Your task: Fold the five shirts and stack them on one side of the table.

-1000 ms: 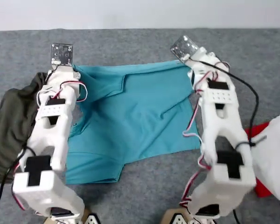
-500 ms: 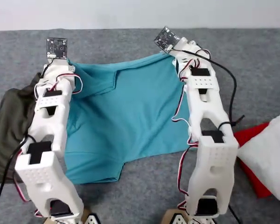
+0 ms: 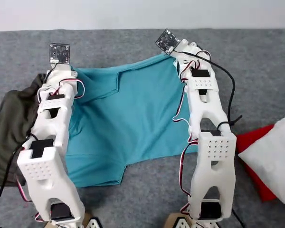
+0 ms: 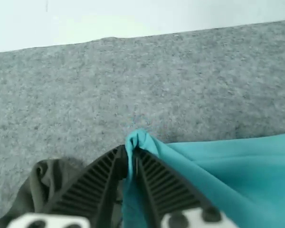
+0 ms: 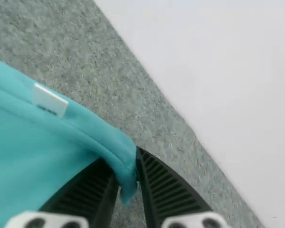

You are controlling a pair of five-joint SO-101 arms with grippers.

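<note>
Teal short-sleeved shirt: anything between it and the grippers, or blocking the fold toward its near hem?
Nothing visible. The left gripper and right gripper are each shut on a far corner of the teal short-sleeved shirt, and no object lies on its spread cloth. The crumpled olive shirt sits beside the left arm.

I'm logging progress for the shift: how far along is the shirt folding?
Done: a folded stack at one side, the white shirt lying over the red shirt. In hand: the teal shirt lies spread out, with the left gripper and right gripper each shut on a far corner. Left: folding it, plus the crumpled olive shirt.
</note>
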